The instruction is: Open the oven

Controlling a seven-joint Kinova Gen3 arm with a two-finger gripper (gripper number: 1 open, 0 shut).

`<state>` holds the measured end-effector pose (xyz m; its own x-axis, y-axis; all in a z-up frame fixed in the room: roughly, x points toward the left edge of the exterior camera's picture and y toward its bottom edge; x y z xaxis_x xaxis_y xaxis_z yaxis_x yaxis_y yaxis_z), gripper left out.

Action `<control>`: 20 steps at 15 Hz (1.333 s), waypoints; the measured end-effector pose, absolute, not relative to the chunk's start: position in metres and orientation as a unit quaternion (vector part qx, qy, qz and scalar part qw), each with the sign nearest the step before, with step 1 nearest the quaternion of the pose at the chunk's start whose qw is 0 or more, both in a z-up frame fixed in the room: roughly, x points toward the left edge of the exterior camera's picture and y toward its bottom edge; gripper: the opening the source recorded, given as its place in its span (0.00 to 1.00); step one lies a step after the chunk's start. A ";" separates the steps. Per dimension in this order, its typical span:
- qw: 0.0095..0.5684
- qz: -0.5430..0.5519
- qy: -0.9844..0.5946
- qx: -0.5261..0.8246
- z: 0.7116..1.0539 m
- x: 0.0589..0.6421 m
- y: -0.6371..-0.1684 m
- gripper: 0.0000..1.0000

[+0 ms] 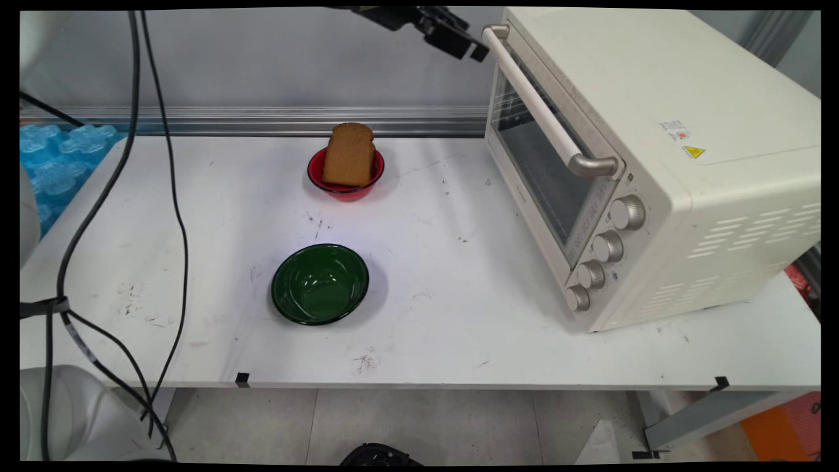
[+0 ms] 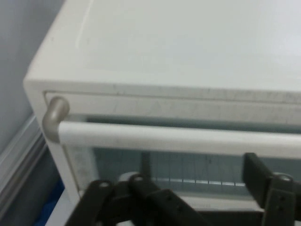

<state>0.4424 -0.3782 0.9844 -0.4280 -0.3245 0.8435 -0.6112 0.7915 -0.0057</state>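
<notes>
My black gripper hangs high at the top of the main view, just left of the far end of the oven's door handle. It is open and holds nothing. The cream toaster oven stands at the table's right with its glass door closed. In the hand view the handle bar runs across just above my gripper, with the oven's top beyond it. A brown slice of bread leans in a red bowl at the back middle. An empty green bowl sits nearer the front.
Black cables hang down over the table's left side. Blue plastic packing lies beyond the left edge. The oven's knobs face the table's middle. A metal rail runs along the wall behind the table.
</notes>
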 end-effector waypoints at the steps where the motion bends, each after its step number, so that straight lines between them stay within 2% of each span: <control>1: 0.457 0.158 -0.829 0.282 0.985 0.438 -0.380 0.00; 9: 0.474 0.146 -0.820 0.285 0.981 0.407 -0.388 0.00; 20: 0.482 0.125 -0.817 0.291 0.958 0.377 -0.395 0.00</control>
